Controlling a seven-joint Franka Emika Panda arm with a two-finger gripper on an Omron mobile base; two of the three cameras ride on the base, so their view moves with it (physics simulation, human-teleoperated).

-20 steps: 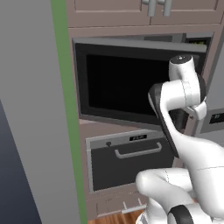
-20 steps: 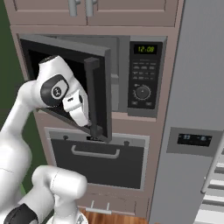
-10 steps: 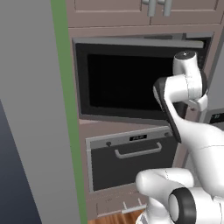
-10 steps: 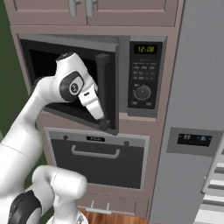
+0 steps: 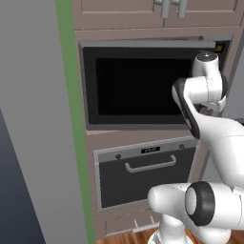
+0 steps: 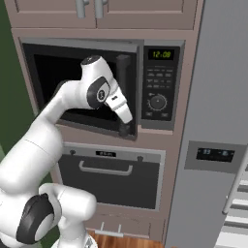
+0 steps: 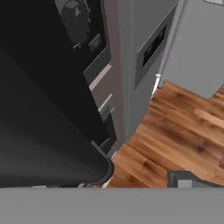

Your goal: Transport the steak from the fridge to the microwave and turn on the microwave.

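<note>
The built-in dark grey microwave with its black window door [image 6: 80, 87] sits in a pinkish-brown cabinet column, under a pair of upper cupboard doors with silver handles [image 6: 89, 7] and above a dark oven drawer with a horizontal bar handle [image 6: 105, 169]. In the left base view the microwave's door [image 5: 138, 86] looks slightly ajar, a green-edged grey wall panel [image 5: 38, 119] close along its left side. To the right of the door, the microwave's control panel [image 6: 160, 82] carries a green clock, rows of buttons and a round dial, and just past it stands the tall grey fridge with a small black display panel [image 6: 215, 155] and a long silver bar handle at its lower right edge. The floor of brown wooden planks [image 7: 175, 131] lies open in front of the column. The white arm reaches across the door's front, and the two-finger gripper [image 6: 125, 127] hangs at the door's lower right corner, just beside the vertical dark handle [image 6: 123, 65] and near the panel. Its fingers stand wide apart and grip nothing; whether a tip touches the door edge cannot be told. The microwave's dark door surface [image 7: 48, 109] fills the hand view's left side, right beside the gripper.
</note>
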